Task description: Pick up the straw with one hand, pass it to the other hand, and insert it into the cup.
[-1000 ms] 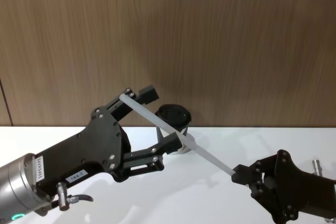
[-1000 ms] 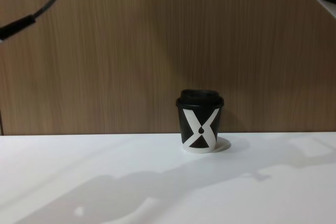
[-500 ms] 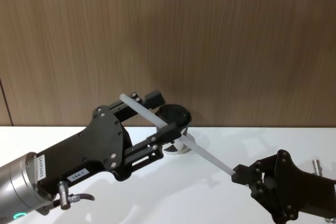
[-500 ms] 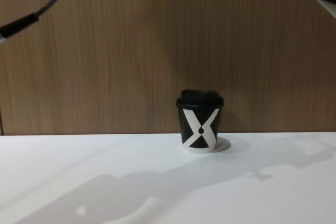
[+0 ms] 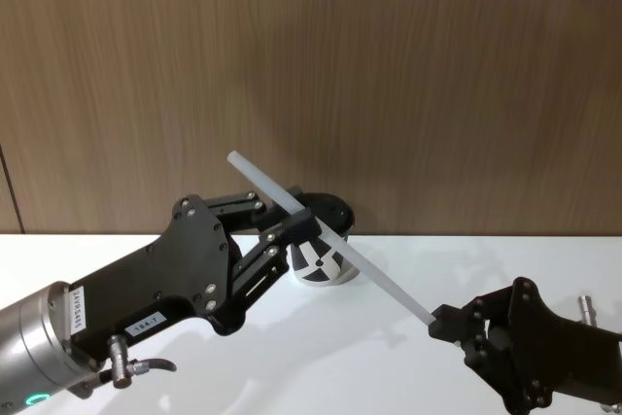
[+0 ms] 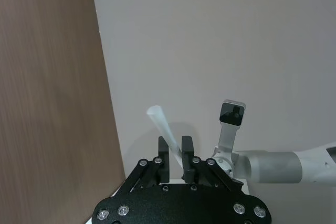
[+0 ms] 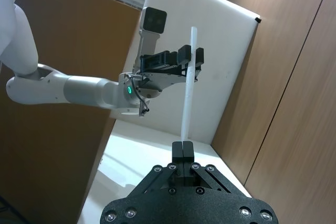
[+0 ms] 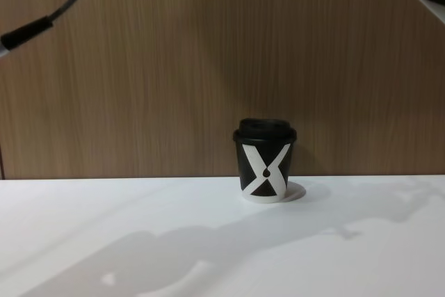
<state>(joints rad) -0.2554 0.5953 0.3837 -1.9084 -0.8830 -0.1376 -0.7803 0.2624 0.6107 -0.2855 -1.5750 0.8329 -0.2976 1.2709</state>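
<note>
1. Head view: the left tool (image 5: 296, 225) is closing on the upper part of the straw (image 5: 360, 264), just above the cup (image 5: 321, 264). The right tool (image 5: 434, 323) pinches the straw's lower end over the counter (image 5: 369, 371). The straw slants down from left to right between them. A white label (image 5: 144, 323) on the left tool's body has print too small to read.
2. Left wrist view: the straw (image 6: 160, 121) passes between the left tool's fingers (image 6: 164, 150), and its open end sticks out past them.
3. Right wrist view: the right tool (image 7: 182, 148) grips the straw's end; the left tool (image 7: 189, 59), farther off, is still open around it higher up.
4. Chest view: the cup (image 8: 265, 161) stands upright on the counter with its lid on, showing a white X and a black drop mark.
</note>
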